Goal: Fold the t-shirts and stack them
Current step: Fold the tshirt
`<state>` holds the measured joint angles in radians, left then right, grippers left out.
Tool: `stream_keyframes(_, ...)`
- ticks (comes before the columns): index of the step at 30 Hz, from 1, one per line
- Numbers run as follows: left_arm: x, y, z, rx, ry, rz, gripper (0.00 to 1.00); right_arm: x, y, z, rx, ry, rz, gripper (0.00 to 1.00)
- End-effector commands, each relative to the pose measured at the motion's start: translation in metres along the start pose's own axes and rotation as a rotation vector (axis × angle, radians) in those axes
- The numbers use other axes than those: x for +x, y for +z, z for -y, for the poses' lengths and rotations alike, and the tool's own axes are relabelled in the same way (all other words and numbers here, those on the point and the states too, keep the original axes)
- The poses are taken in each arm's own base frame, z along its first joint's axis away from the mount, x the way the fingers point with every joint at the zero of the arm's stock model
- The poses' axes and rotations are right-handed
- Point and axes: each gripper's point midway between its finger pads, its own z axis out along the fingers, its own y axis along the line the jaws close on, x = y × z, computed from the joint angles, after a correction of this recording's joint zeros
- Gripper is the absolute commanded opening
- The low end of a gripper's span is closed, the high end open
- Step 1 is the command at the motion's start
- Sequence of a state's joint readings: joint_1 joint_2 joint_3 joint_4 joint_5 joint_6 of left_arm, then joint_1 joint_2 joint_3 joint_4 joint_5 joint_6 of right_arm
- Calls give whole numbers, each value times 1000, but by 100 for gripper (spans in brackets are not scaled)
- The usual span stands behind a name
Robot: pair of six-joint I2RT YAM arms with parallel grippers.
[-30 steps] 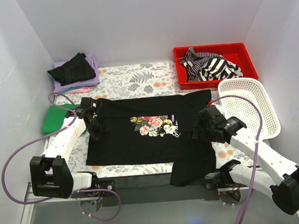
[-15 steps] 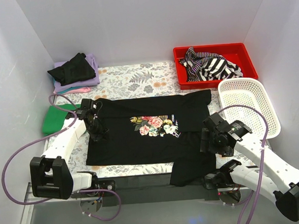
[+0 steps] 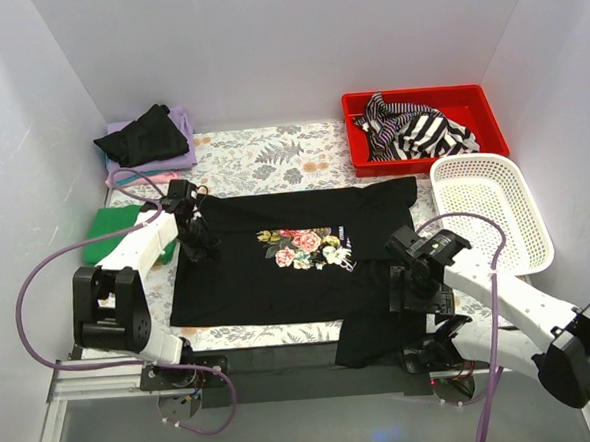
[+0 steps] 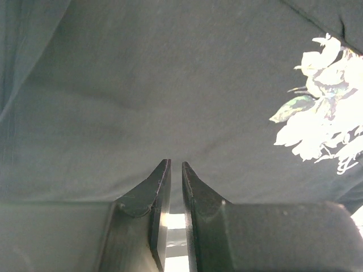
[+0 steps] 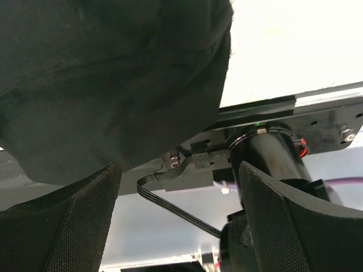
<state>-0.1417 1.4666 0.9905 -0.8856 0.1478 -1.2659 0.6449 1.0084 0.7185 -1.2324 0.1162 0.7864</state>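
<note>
The black t-shirt (image 3: 278,272) with the floral print (image 3: 307,247) lies spread flat in the middle of the table. Its lower right part (image 3: 377,336) hangs over the front edge. My left gripper (image 3: 201,249) is on the shirt's left side. In the left wrist view its jaws are closed to a thin slit (image 4: 176,163), with the black cloth (image 4: 170,85) at their tips. My right gripper (image 3: 405,296) hovers over the shirt's lower right. In the right wrist view it is wide open (image 5: 178,170) below the hanging black cloth (image 5: 113,85), with nothing between its fingers.
Folded black, lilac and pink shirts (image 3: 148,142) are stacked at the back left, and a green one (image 3: 108,234) lies beside the left arm. A red bin (image 3: 423,95) holds a striped shirt (image 3: 417,131). A white mesh basket (image 3: 490,209) stands at the right.
My right gripper has moved toward the front edge, over the shirt's hanging corner. My left arm swung, and its gripper shifted slightly toward the back right.
</note>
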Motion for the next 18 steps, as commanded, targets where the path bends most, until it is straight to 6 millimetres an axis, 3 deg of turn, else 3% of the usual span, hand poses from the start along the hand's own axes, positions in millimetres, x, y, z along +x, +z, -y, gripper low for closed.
stream_keyframes(1, -14, -3, 16, 51, 67, 21, 12, 7, -1, -10, 16, 42, -49, 88)
stream_keyframes(10, -18, 1, 23, 76, 91, 18, 12, 2, 17, -27, 37, 125, 65, 84)
stream_keyframes(13, -17, 3, 23, 84, 96, 16, 12, 12, 41, -24, 23, 162, 59, 83)
stream_keyframes(18, -17, 4, 22, 84, 105, 13, 11, 18, 47, -29, 42, 141, 66, 83)
